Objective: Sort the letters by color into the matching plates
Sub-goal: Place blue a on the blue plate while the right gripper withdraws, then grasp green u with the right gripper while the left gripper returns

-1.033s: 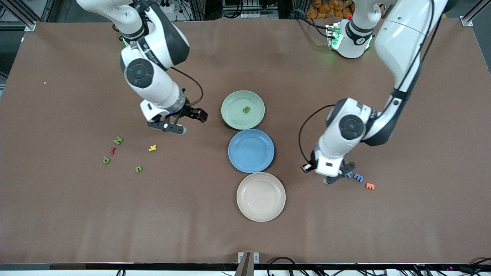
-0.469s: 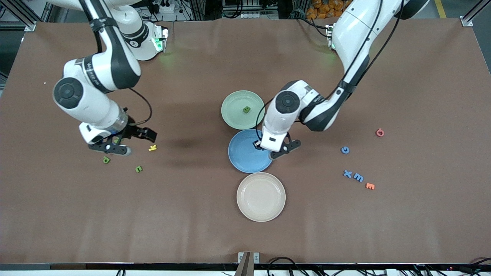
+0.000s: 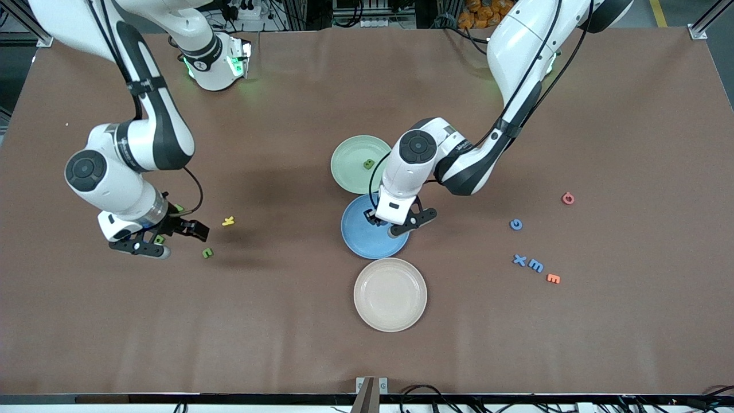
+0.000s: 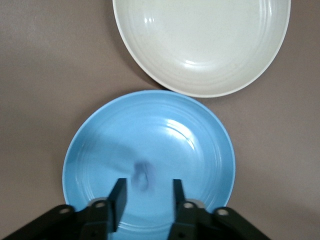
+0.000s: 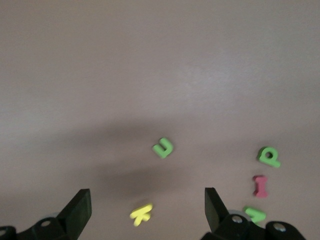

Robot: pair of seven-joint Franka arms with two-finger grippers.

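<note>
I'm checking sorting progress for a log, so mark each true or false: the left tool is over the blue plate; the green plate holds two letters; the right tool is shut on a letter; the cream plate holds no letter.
1. The left tool is over the blue plate. True.
2. The green plate holds two letters. False: it holds one green letter.
3. The right tool is shut on a letter. False: it is open and holds nothing.
4. The cream plate holds no letter. True.

A robotics lab: two arms mounted on a brown-covered table [image 3: 367,355], aluminium framing [image 3: 34,23] and cables [image 3: 424,393] at its edges.
</note>
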